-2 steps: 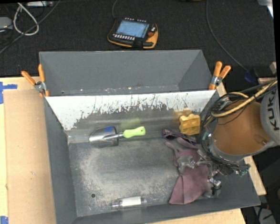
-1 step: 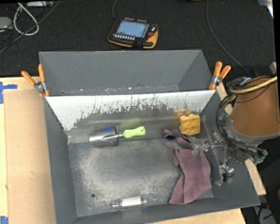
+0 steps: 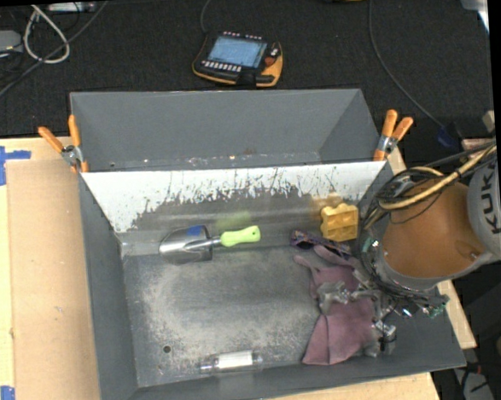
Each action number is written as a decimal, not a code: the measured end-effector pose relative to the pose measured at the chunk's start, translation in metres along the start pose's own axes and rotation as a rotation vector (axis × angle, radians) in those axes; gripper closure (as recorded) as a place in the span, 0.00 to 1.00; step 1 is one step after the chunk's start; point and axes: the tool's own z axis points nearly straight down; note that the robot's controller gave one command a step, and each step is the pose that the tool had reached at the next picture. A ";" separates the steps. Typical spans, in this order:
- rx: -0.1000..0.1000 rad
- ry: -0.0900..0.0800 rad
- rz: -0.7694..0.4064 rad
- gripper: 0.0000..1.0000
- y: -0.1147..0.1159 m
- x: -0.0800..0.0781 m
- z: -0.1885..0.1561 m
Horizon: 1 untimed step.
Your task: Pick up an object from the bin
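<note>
Camera view puts our gripper [image 3: 368, 313] over the crumpled purple cloth [image 3: 335, 334] at lower right, open or closed we cannot tell, so we should pinch a raised fold, avoiding the yellow block [image 3: 339, 220].

Robotics lab: teach pendant [image 3: 237, 57], loose cables [image 3: 48, 38] on dark floor [image 3: 137, 40] behind grey metal bin [image 3: 219, 124].

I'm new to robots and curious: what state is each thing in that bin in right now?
tool: low over the purple cloth.
purple cloth: crumpled, partly under the tool.
yellow block: sitting by the far wall, next to the purple cloth.
metal scoop: lying flat by the far wall, green handle toward the view's right.
clear tube: lying on its side by the near wall.
</note>
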 end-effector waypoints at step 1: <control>0.040 -0.031 -0.218 0.00 0.035 -0.001 0.000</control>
